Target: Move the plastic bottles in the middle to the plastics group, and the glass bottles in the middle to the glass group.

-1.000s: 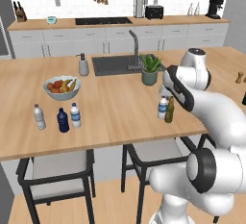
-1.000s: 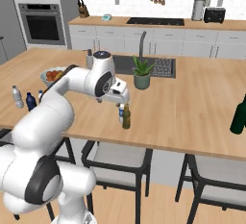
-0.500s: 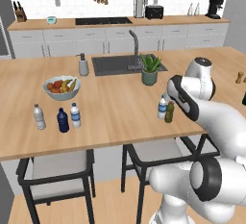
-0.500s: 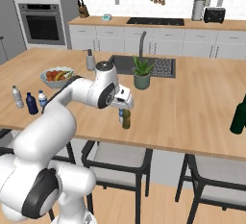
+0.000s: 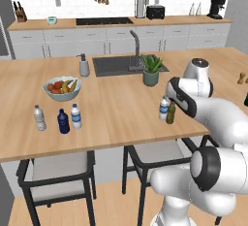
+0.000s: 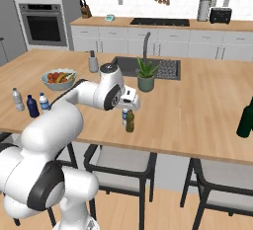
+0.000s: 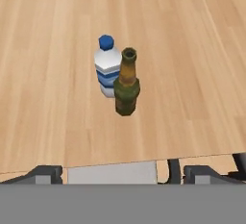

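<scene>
The gripper hangs spread and empty above 2 bottles, sighting down on them. The glass bottle stands straight ahead between the fingertips' line, touching the water bottle just beyond it, so it looks like the next pick.

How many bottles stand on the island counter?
6: three at the left end, grey-label bottle, navy bottle, water bottle; mid-counter, water bottle beside olive-brown glass bottle; dark green bottle far right.
</scene>
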